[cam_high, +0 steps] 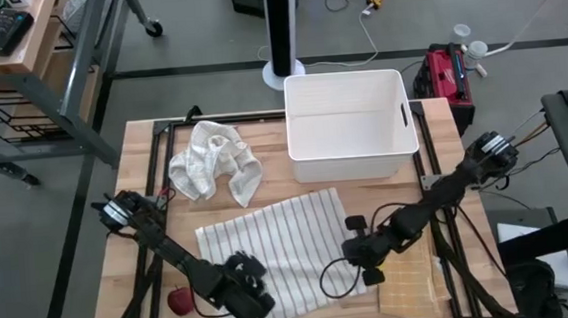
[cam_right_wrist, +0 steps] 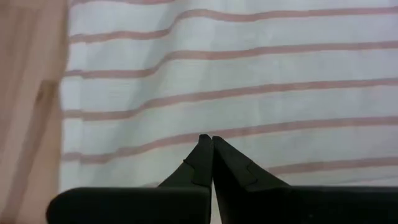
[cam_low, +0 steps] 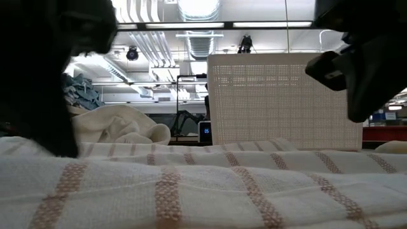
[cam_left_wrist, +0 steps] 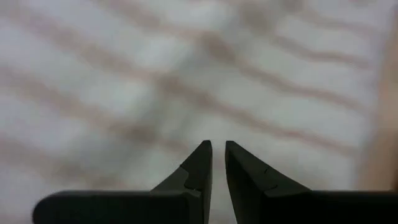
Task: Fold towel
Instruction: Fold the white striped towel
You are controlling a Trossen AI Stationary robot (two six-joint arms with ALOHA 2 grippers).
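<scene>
A white towel with thin brown stripes [cam_high: 280, 249] lies spread flat on the wooden table, and it fills both wrist views [cam_left_wrist: 186, 74] [cam_right_wrist: 236, 81]. My left gripper [cam_high: 259, 299] [cam_left_wrist: 218, 149] is over the towel's near left part. Only a thin slit shows between its fingertips, with nothing in it. My right gripper [cam_high: 356, 254] [cam_right_wrist: 208, 142] is shut, tip against tip, over the towel just inside its right edge [cam_right_wrist: 65, 118]. In the low view the arms show as dark masses above the striped cloth [cam_low: 210, 184].
A crumpled white cloth [cam_high: 214, 164] lies at the far left. A white bin [cam_high: 347, 125] stands at the far middle. A folded tan cloth [cam_high: 408, 286] lies near the right front corner. A small red object [cam_high: 181, 303] sits at the near left.
</scene>
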